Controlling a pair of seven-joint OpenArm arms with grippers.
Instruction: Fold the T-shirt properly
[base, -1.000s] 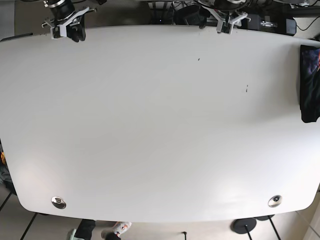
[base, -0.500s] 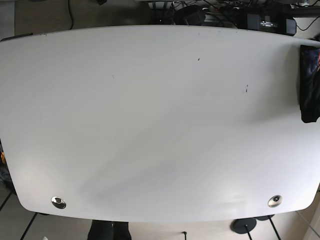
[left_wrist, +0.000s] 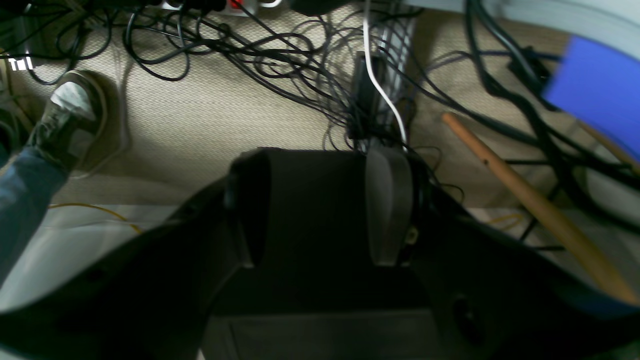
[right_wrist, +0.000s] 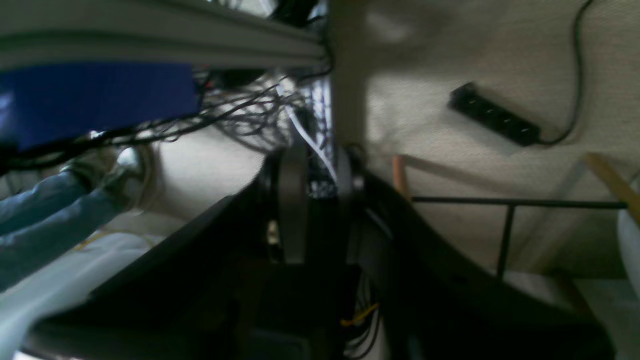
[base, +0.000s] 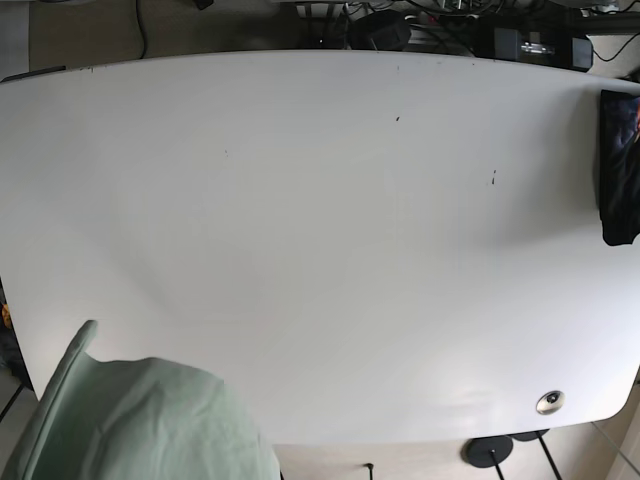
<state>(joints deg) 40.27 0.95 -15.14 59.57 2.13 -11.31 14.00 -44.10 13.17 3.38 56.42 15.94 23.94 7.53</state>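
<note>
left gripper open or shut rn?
Open. In the left wrist view the left gripper has its two fingers set well apart, nothing between them, over floor cables off the table.

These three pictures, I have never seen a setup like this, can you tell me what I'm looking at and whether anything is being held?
It is a two-armed robot meant to fold a T-shirt. The base view looks down on a white table. Pale green cloth, probably the T-shirt, covers the table's near left corner, and a dark folded cloth lies at the right edge. Neither arm shows there. The other two pictures come from cameras on the wrists, both facing the carpet and cables. The left gripper is open and empty. The right gripper has only a narrow gap and looks empty.
</note>
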